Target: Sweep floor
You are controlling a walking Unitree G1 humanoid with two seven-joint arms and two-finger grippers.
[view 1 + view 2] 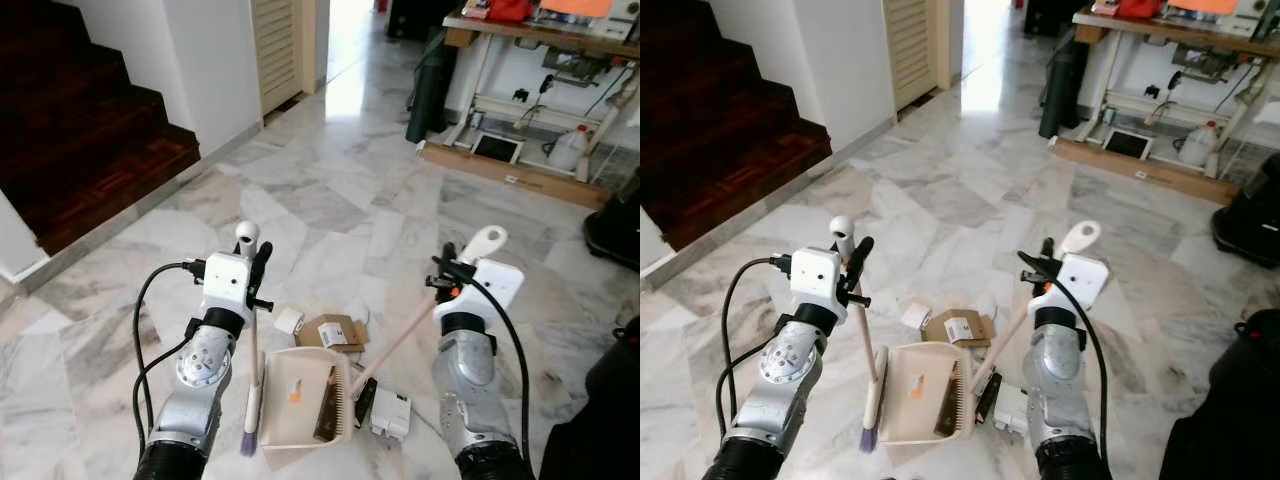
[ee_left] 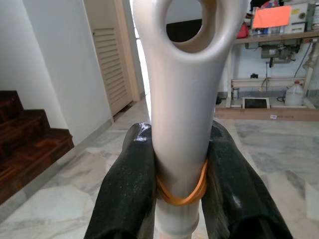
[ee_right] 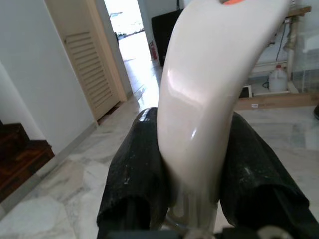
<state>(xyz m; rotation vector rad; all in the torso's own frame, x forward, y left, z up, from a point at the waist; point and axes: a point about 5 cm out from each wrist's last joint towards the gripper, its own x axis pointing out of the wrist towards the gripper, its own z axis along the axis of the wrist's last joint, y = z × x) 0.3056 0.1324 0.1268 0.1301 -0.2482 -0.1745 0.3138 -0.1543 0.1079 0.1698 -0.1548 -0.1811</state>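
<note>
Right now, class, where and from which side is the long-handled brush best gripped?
Grip the brush high on its handle, just below the widened end, where the left tool is clamped on it. The shaft is slim and slants down toward the dustpan, so the fingers close across it from either side.

The two head views look forward and down from above the arms onto the marble floor (image 1: pixel 330 200), the right eye set slightly to one side, and both take in the dark wooden stairs (image 1: pixel 90 130) far left and the worktable (image 1: pixel 1170 40) far right. Each wrist camera sits very close behind its own fingers, facing level across the room. Both share the louvred door (image 2: pixel 112 64) and what seems to be the same white jug (image 3: pixel 278 79) under the worktable.
</note>
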